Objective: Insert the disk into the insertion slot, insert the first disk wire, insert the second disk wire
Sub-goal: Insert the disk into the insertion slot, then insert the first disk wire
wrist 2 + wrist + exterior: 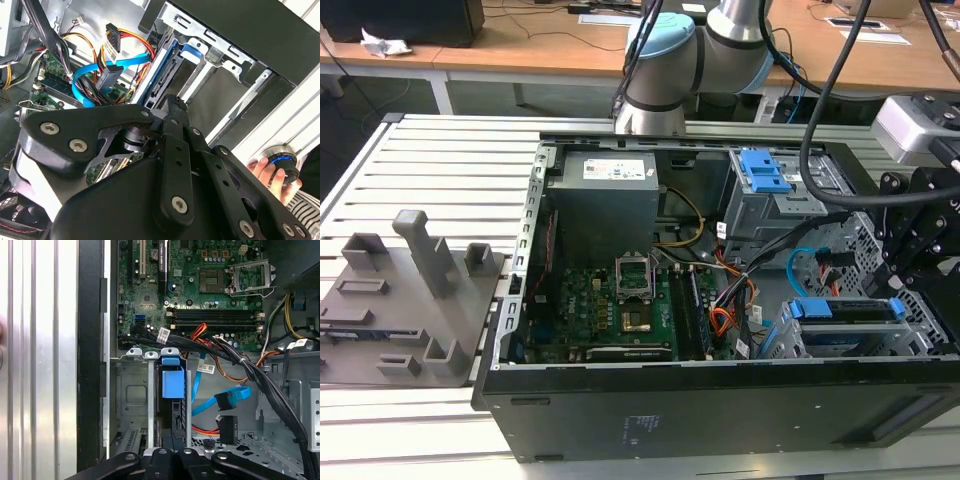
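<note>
1. Computer case [720, 420] lying open on a slatted metal table [430, 160], with its motherboard [620, 300] facing up.
2. The disk [847, 312], grey in a bright blue bracket, stands on edge in the insertion slot [150, 405]. The slot is a low silver cage in the case corner at the exterior view's right. The disk looks most of the way in, but whether it is fully seated cannot be told.
3. The gripper [175, 436] hangs directly over the disk's outer end, in line with it. It is closed, not spread or clamped on the bracket.
4. Both wires lie loose beside the slot, unplugged. The first disk wire [227, 429] is orange, red and black with a black plug. Just by it is the second disk wire [220, 401], a flat light-blue cable.
5. The step in hand appears to be seating the disk. To do it well, the push should probably run straight along the cage rails, with the bracket kept square so neither blue edge catches on sheet metal.
6. Room is tight. The case wall runs close along one side of the slot. On the other side, the two loose plugs and a thick black cable bundle [270, 385] crowd in. A taller grey cage [770, 200] with blue latches stands near.
7. A person's hand [264, 172] rests at a round knob [281, 156] outside the case, close to the arm.
</note>
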